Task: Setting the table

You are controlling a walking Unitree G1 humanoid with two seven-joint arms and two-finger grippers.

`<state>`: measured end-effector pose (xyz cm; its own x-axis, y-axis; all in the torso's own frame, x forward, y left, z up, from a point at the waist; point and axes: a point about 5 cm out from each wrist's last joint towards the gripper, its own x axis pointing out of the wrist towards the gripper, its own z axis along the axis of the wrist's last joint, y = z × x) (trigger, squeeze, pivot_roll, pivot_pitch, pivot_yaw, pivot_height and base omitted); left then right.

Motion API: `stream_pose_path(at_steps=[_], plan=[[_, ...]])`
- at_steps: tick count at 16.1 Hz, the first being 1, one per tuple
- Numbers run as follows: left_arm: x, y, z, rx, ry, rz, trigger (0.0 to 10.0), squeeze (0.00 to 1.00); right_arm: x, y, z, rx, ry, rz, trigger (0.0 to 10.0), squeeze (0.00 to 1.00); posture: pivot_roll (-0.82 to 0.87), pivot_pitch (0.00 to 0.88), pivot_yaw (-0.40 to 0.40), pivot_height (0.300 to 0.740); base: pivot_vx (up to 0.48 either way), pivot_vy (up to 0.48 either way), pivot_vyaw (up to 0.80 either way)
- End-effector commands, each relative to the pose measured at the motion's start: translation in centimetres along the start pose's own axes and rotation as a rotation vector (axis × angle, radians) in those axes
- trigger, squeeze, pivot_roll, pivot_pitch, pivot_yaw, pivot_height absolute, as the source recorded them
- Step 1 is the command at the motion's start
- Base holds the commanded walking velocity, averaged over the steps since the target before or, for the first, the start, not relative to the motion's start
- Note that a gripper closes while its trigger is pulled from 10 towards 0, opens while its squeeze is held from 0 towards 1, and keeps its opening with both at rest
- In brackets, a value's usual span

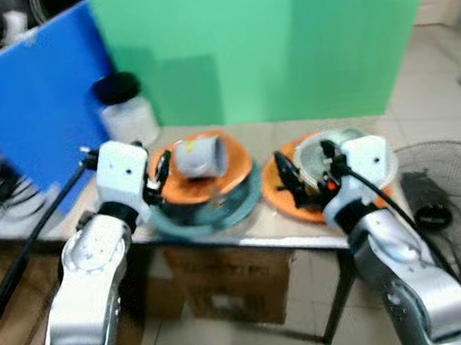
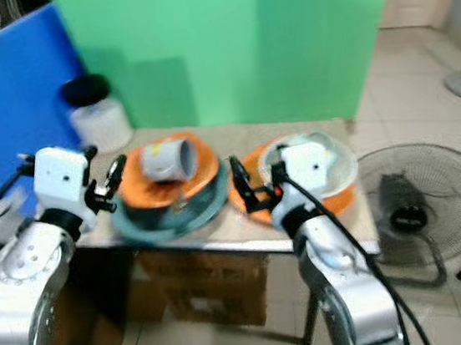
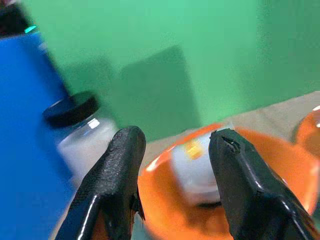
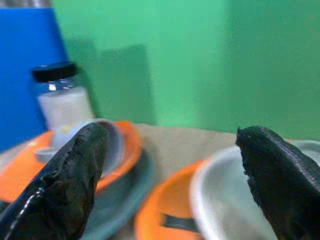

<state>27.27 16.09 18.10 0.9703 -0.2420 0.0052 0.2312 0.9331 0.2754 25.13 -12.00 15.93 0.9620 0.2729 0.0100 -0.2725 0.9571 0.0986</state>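
We found the dishes grouped toward the near edge of the counter (image 1: 246, 234): a grey cup (image 1: 199, 157) lay on its side on an orange plate (image 1: 239, 171) stacked in a dark teal dish (image 1: 207, 217), and beside it a pale bowl (image 1: 346, 143) sat on a second orange plate (image 1: 280, 196), which we judged a staging arrangement awaiting distribution. The left end effector (image 1: 161, 168) hovered with fingers spread, empty, at the stack's left rim, apparently aligned with the cup. The right end effector (image 1: 288, 178) was likewise spread and empty at the second plate's near side, while a black-lidded jar (image 1: 126, 109) stood at the far left corner.
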Motion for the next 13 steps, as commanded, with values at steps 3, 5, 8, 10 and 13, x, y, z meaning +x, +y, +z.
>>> stream_pose_path(at_steps=[3,5,8,10,13], plan=[[0.0,0.3,0.2,0.081,-0.009,-0.135,10.0,0.00,-0.1,0.3,1.2,-0.040,-0.032,0.107,10.0,0.00,0.13,0.000,0.057,0.740,0.000,0.000,0.00],[0.5,1.7,-0.4,0.234,0.037,-0.249,10.0,0.00,-0.1,0.6,1.7,-0.081,-0.026,0.206,10.0,0.00,0.13,0.000,0.055,0.740,0.000,0.000,0.00],[1.7,2.4,-0.8,0.379,0.072,-0.442,10.0,0.00,-0.1,1.0,1.7,-0.149,0.003,0.316,10.0,0.00,0.13,0.000,0.051,0.740,0.000,0.000,0.00],[3.2,3.2,-1.7,0.489,0.103,-0.602,10.0,0.26,0.0,0.7,1.6,-0.189,0.026,0.354,10.0,0.00,0.12,0.000,0.056,0.740,0.000,0.000,0.00],[4.7,4.0,-1.7,0.526,0.120,-0.645,10.0,1.00,0.0,0.5,1.7,-0.206,0.038,0.376,10.0,0.00,0.10,0.000,0.059,0.740,0.000,0.000,0.00]])
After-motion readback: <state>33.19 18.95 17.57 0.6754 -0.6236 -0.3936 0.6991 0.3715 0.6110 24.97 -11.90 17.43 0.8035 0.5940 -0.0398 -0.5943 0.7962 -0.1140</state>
